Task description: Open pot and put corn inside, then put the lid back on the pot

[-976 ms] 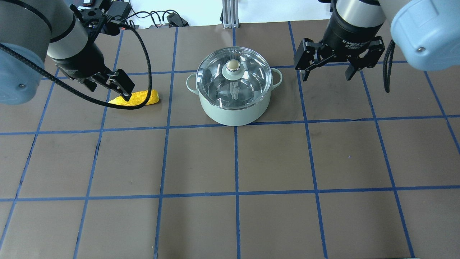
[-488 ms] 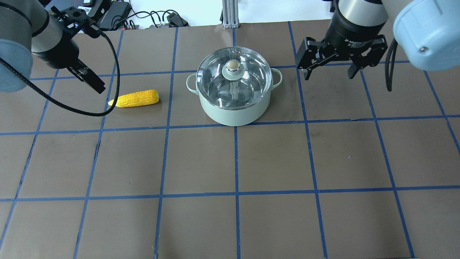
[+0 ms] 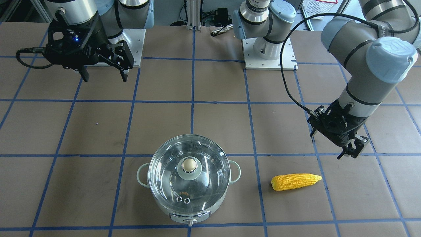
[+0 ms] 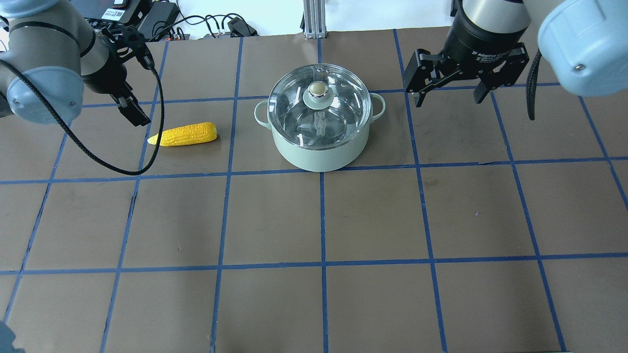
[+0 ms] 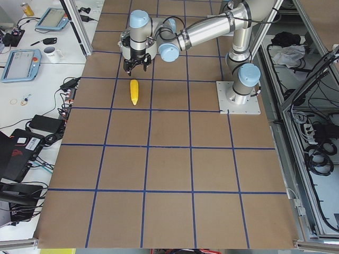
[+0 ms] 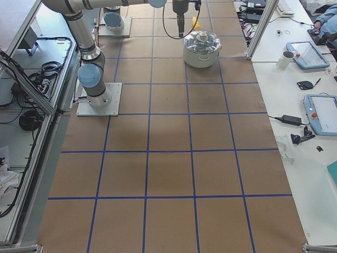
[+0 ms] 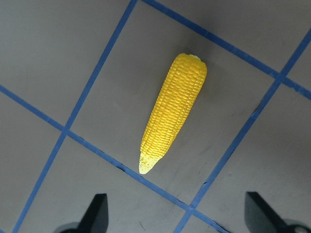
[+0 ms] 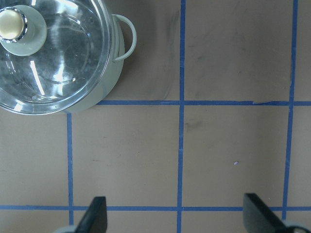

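The pale green pot (image 4: 319,152) stands at the table's back middle with the clear glass lid (image 4: 338,115) closed on it. It also shows in the right wrist view (image 8: 111,80), at the upper left. The yellow corn (image 4: 184,134) lies flat on the table, left of the pot, tip pointing away from it. My left gripper (image 4: 136,113) is open and empty, raised just beyond the corn's tip; its wrist view looks down on the corn (image 7: 172,111). My right gripper (image 4: 447,100) is open and empty, hovering right of the pot.
The table is brown with a blue tape grid (image 4: 321,215). Cables and power adapters (image 4: 162,14) lie past the far edge. The arm bases (image 3: 268,49) stand at the robot's side of the table.
My left gripper has moved lower and drawn back to the left, leaving the corn lying where it was. My right gripper has barely moved.
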